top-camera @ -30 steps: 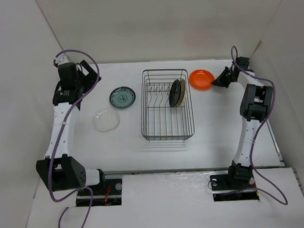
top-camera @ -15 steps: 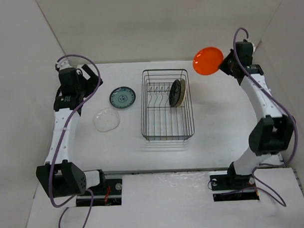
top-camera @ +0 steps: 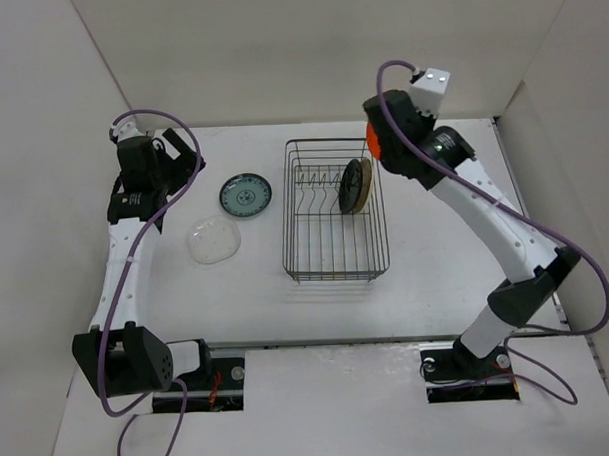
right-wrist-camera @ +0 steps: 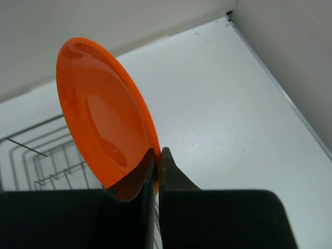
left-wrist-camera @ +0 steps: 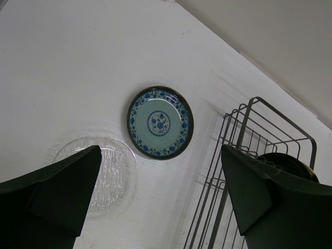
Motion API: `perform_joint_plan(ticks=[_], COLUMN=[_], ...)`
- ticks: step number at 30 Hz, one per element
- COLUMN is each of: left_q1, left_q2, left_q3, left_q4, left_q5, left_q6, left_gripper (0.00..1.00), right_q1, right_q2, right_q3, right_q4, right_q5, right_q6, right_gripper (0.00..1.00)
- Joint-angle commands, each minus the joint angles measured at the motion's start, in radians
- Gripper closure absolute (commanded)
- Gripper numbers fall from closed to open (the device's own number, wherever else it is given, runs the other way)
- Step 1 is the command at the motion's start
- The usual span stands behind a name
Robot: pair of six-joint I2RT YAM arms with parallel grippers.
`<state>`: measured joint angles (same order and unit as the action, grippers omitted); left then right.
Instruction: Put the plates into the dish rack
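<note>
Top view: the dish rack (top-camera: 284,219) sits mid-bench (top-camera: 435,253). 2 plates stand on edge among its dividers at the far right of the rack, the black plate (top-camera: 351,184) touching the cream plate (top-camera: 364,192) on its right. Left of the rack, flat on the bench, lies the teal-patterned plate (top-camera: 245,195). The clear glass plate (top-camera: 214,240) lies nearer the arm bases and further left of the rack, just beside the teal one. The right hand (top-camera: 384,145) is raised above the rack's far right corner, closed on the orange plate (top-camera: 373,143), which shows only as a thin edge-on sliver. The left hand (top-camera: 180,147) hangs well to the left of the rack, past the teal plate, jaws wide apart and holding nothing.

Left wrist view: both fingers (left-wrist-camera: 52,192) stand spread at the frame's sides. Between them lie the teal-patterned plate (left-wrist-camera: 160,122) and the glass plate (left-wrist-camera: 98,174), with the rack's corner (left-wrist-camera: 244,155) to the right and the black plate's rim (left-wrist-camera: 285,163) inside it.

Right wrist view: the fingers (right-wrist-camera: 168,168) pinch the orange plate (right-wrist-camera: 104,114) at its lower rim. The plate is held on edge, tilted, above the rack wires (right-wrist-camera: 41,155) seen at lower left.
</note>
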<state>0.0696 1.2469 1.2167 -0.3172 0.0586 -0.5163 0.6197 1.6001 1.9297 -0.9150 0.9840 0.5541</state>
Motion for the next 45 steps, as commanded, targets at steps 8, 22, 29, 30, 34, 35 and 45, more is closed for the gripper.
perform_joint_plan(ticks=[8, 22, 29, 30, 34, 35, 45], left_q1=[0.007, 0.007, 0.007, 0.007, 0.007, 0.007, 0.007], left_q2=[-0.024, -0.033, -0.043, -0.043, -0.043, -0.043, -0.043], left_q3=[0.0, -0.009, -0.009, -0.009, -0.009, -0.009, -0.009], left_q4=[0.026, 0.026, 0.026, 0.026, 0.026, 0.026, 0.026], left_q5=[-0.019, -0.019, 0.001, 0.001, 0.001, 0.001, 0.02], left_q6=[-0.008, -0.008, -0.008, -0.008, -0.008, -0.008, -0.017], left_gripper=[0.0, 0.0, 0.0, 0.0, 0.0, 0.0, 0.0], right_q1=[0.12, 0.169, 0.169, 0.169, 0.16, 0.16, 0.138], right_q2=[0.193, 0.42, 0.483, 0.495, 0.532, 0.532, 0.56], right_q3=[0.155, 0.316, 0.345, 0.354, 0.377, 0.377, 0.37], right_q4=[-0.251, -0.271, -0.271, -0.271, -0.282, -0.282, -0.291], right_q5=[0.179, 0.179, 0.197, 0.197, 0.217, 0.217, 0.226], right_q6=[0.075, 0.044, 0.044, 0.044, 0.044, 0.044, 0.044], right_gripper=[1.0, 1.0, 1.0, 1.0, 1.0, 1.0, 1.0])
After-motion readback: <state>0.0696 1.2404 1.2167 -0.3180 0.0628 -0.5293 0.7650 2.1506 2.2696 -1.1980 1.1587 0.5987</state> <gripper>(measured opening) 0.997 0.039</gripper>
